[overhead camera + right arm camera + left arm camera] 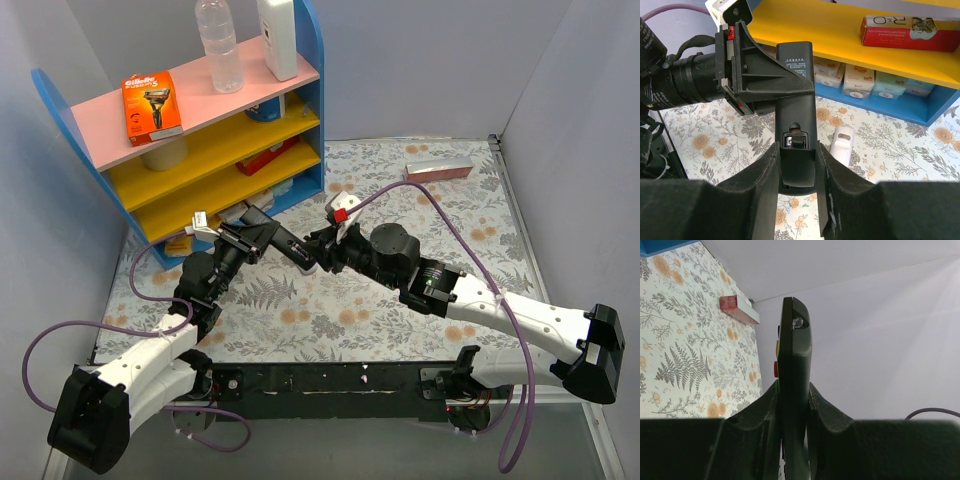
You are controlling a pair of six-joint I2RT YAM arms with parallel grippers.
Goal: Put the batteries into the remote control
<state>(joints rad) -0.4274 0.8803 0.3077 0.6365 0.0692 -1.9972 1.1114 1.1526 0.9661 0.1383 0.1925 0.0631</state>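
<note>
The remote control [796,95], black and slim, is held in the air above the floral table cover [500,200], just in front of the blue-sided shelf unit [310,150]. Its back is turned to the right wrist view, where an open battery recess [792,140] is seen near the lower end; whether a cell lies inside cannot be told. That end is pinched by the right gripper [796,165], its fingers pressed against both long edges. The other half is clamped by the left gripper [792,407]. A white oblong piece [841,144] lies on the cover below, near the remote. Open cover is left to the right, up to a pink box [437,170] at the far edge.
</note>
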